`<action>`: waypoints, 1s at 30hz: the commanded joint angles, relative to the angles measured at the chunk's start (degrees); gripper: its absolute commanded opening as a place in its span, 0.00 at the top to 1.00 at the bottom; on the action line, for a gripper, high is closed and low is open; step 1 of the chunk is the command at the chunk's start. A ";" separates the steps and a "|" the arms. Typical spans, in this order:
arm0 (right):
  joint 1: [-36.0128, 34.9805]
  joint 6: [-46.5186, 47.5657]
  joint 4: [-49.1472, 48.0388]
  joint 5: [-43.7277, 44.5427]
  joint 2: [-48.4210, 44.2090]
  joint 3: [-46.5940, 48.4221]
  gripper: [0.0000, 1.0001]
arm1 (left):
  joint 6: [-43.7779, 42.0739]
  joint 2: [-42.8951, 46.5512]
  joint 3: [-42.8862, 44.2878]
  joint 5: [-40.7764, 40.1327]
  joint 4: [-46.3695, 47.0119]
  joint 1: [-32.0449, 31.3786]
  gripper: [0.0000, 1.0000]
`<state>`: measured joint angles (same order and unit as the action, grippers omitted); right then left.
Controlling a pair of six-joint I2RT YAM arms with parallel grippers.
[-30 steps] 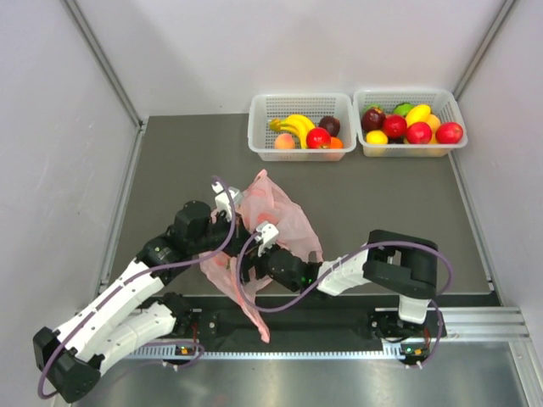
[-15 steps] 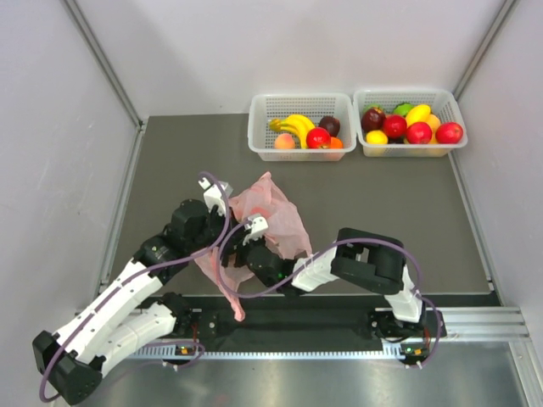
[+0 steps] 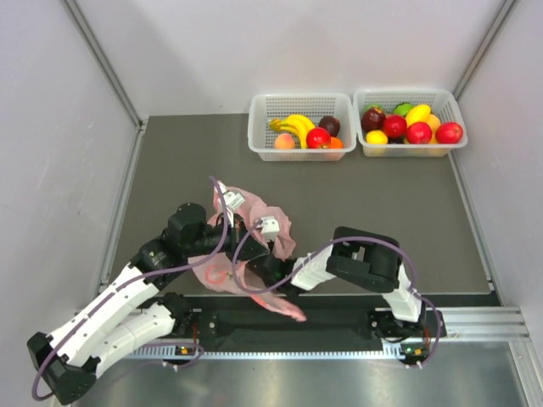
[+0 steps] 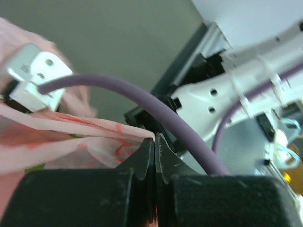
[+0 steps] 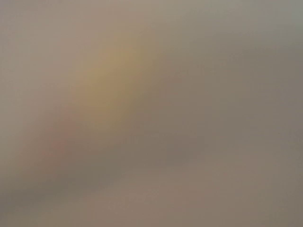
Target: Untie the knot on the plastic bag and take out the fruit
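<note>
Left gripper [image 4: 155, 143]: pressed together, pinching a fold of the plastic bag [image 3: 214, 273]. Right gripper [image 3: 254, 253]: buried in pink film, wrist view wholly blurred, state impossible to tell. Bag crumpled on table [image 3: 382, 203], between both arms, near front edge.

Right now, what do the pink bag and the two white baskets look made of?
The plastic bag looks like thin plastic film, translucent and perhaps slightly glossy: it crumples into sharp wrinkles and colours show through it. The left basket and right basket look like rigid moulded plastic, matte white, with regular perforated mesh walls.
</note>
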<state>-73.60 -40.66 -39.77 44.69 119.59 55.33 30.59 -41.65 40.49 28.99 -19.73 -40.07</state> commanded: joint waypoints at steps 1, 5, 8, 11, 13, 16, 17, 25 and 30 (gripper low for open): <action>1.62 -0.48 6.12 -0.13 -3.04 -4.60 0.53 | 2.02 1.31 4.85 13.90 6.19 -1.59 1.00; 1.97 3.92 -2.32 -3.28 -8.31 -13.47 0.44 | -0.35 -0.01 7.67 12.06 2.25 -1.59 1.00; 2.23 7.26 -7.94 -8.20 -14.71 -19.35 0.34 | -1.14 -1.94 9.08 9.96 0.84 -1.59 1.00; 2.41 8.84 -8.83 -13.47 -18.59 -23.49 0.28 | -2.28 -3.52 10.74 6.35 -0.75 -1.67 1.00; 2.76 9.46 -8.75 -17.59 -21.23 -25.00 0.26 | -2.64 -5.28 12.15 0.20 -2.77 -1.67 1.00; 3.03 9.03 -10.67 -20.77 -24.05 -28.95 0.23 | -4.13 -8.70 16.81 -1.22 -2.60 -1.59 1.00; 3.11 8.85 -12.07 -21.48 -24.58 -30.62 0.21 | -4.57 -9.84 20.47 -0.96 -2.60 -1.59 1.00; 4.78 8.67 -13.40 -26.40 -23.27 -31.60 0.20 | -5.03 -22.41 38.16 -2.56 -5.50 -1.67 1.00; 6.63 8.23 -14.72 -27.72 -20.46 -31.07 0.20 | 0.17 -24.09 38.70 0.27 0.99 -2.11 1.00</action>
<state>-68.25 -32.49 -52.34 19.35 97.32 23.66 27.51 -65.71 76.93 26.83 -25.47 -41.67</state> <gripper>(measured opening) 0.801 0.008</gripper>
